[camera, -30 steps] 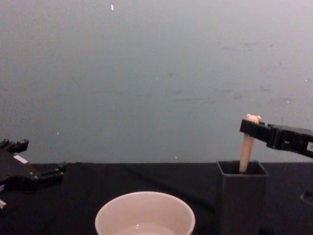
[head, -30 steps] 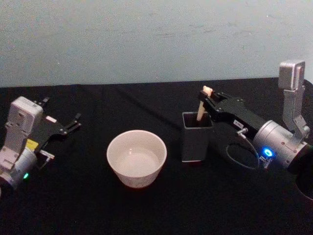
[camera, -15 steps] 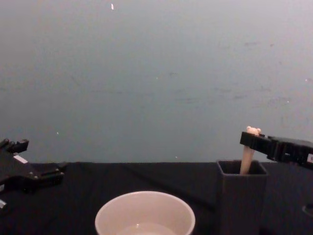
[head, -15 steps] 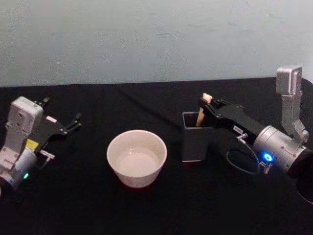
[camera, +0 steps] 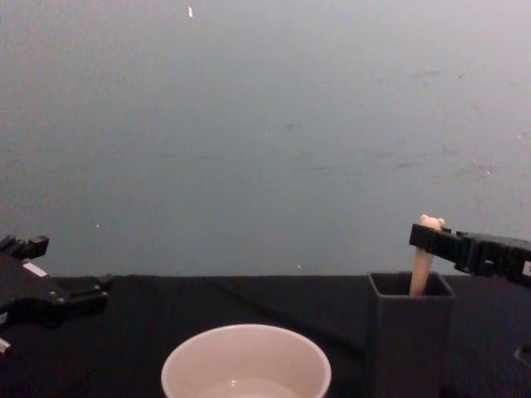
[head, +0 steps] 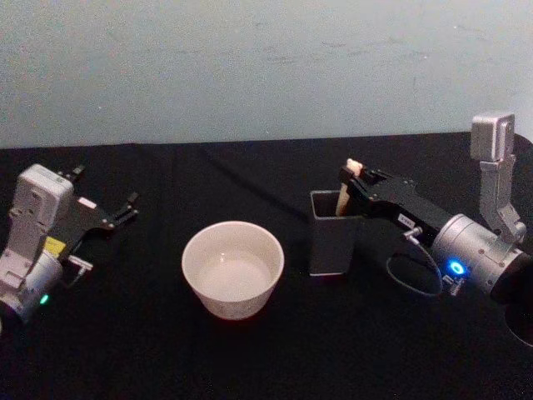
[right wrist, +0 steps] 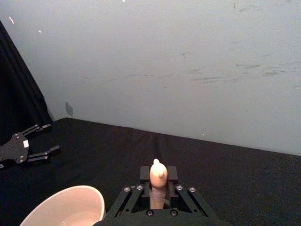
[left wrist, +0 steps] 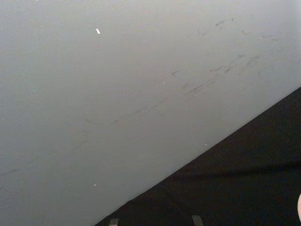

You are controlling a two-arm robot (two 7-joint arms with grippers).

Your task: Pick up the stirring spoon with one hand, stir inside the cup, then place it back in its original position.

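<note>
Stirring spoon (head: 342,197) upright in the dark grey holder (head: 333,246), bowl end hidden down inside, cream handle rising past the square mouth, bear head on top. Clamped just below that head by the right gripper (head: 350,178), black fingers pressed to either side of the handle, as seen from the right wrist (right wrist: 158,181).

Long axis close to vertical, leaning slightly. Reached from the robot's right, gripper lying nearly level across the handle, so any lift has to go straight up along the handle until the hidden bowl clears the holder's rim. Then leftward to the cup (head: 230,305), which sits just beside the holder on its left, apart from it. Right arm much the nearer; left gripper (head: 123,209) parked well off at the table's left edge, fingers spread, holding nothing.

Handle smooth, slim and rounded, likely slippery in a narrow pinch. Holder tall, straight-walled, matte, narrow enough to tip if the spoon drags sideways. Cup wide, round, glossy cream-white with a thin rim. Black cloth (head: 166,358) underneath, soft and non-reflective.

Cannot tell from this alone whether about to lift out or just set back.
</note>
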